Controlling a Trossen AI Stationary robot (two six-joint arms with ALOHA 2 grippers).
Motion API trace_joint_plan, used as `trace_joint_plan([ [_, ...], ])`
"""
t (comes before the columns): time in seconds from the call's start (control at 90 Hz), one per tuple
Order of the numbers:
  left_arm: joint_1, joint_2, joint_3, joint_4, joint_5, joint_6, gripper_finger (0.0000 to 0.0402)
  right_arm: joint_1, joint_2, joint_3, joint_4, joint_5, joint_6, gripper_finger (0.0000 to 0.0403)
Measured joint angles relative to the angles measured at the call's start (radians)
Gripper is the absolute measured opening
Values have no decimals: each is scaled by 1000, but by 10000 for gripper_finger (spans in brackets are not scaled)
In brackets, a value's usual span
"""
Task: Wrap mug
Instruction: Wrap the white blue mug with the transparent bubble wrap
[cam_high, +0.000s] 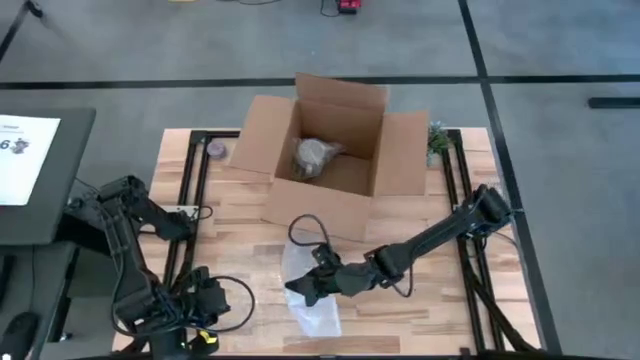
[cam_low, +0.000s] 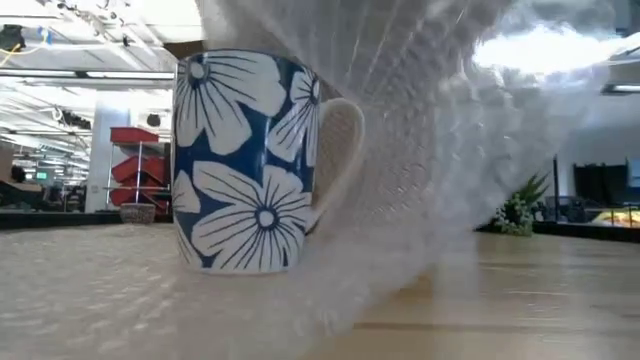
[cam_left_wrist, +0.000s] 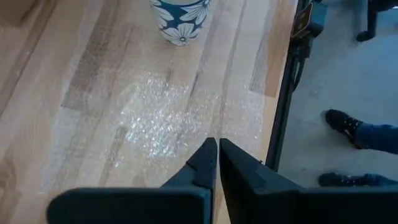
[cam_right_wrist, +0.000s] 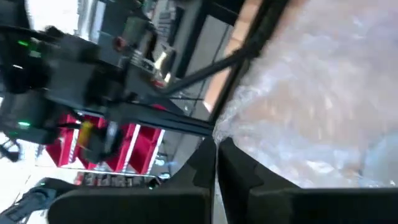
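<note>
Right gripper (cam_high: 300, 287): clenched on the bubble wrap (cam_high: 308, 300), lifting an edge.
Mug (cam_low: 250, 160): upright on the wrap, handle toward the raised sheet.
Left gripper (cam_high: 205, 325): fingers closed, empty, probably idle at table edge.

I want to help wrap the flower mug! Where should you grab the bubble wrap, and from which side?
Probably best to grab the bubble wrap by its loose edge, not the middle. It lies on the table under the mug, so only an edge can be pinched, coming in low from the side. The right gripper is shut on an edge and lifts it beside the mug. The left gripper waits, shut.
</note>
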Motion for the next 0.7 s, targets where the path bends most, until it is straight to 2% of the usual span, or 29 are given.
trace_joint_plan([
  [0.189, 0, 0, 0, 0, -3, 11, 0, -4, 11, 0, -22, -34, -3, 2],
  [0.278, 0, 0, 0, 0, -5, 11, 0, -10, 11, 0, -25, -38, -28, 20],
  [0.556, 0, 0, 0, 0, -30, -8, 0, -23, 11, 1, 18, -54, -69, 155],
  [0.7, 0, 0, 0, 0, -30, -15, 0, -29, 11, 1, 154, -134, -185, 211],
])
